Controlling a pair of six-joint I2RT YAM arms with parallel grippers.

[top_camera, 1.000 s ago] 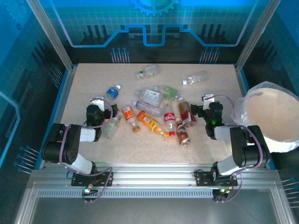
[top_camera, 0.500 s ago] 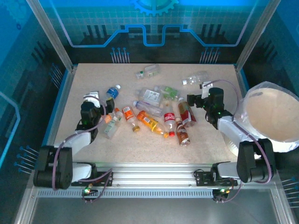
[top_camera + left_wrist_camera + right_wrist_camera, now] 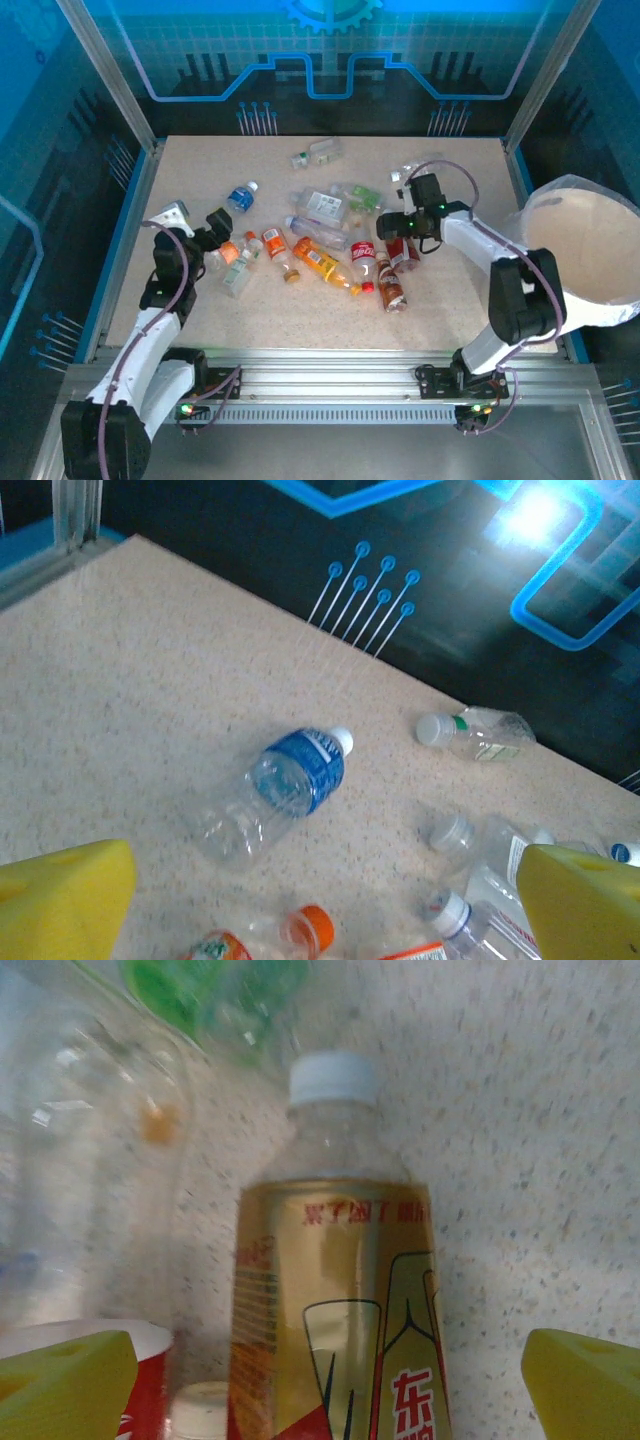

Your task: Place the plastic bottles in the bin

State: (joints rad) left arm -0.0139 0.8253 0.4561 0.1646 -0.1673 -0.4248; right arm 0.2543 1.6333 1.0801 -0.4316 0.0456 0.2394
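Several plastic bottles (image 3: 330, 235) lie scattered across the middle of the table. The bin (image 3: 612, 310), a white bucket lined with a clear bag, stands off the table's right edge. My right gripper (image 3: 388, 228) is open and hangs low over a gold-labelled bottle (image 3: 340, 1290) with a white cap, its yellow fingertips (image 3: 585, 1380) either side of it and apart from it. My left gripper (image 3: 222, 238) is open at the left end of the pile. Ahead of it lie a blue-labelled bottle (image 3: 295, 780) and an orange-capped bottle (image 3: 305, 932).
A red-labelled bottle (image 3: 150, 1390) and a clear bottle (image 3: 90, 1160) lie close to the left of the gold one. Two clear bottles (image 3: 318, 153) lie apart near the far edge. Metal frame posts (image 3: 105, 80) rise at the far corners.
My right gripper has swung left, away from the bin side, to over the bottle pile. The left arm has unfolded and its wrist has shifted left. Both grippers stay open.
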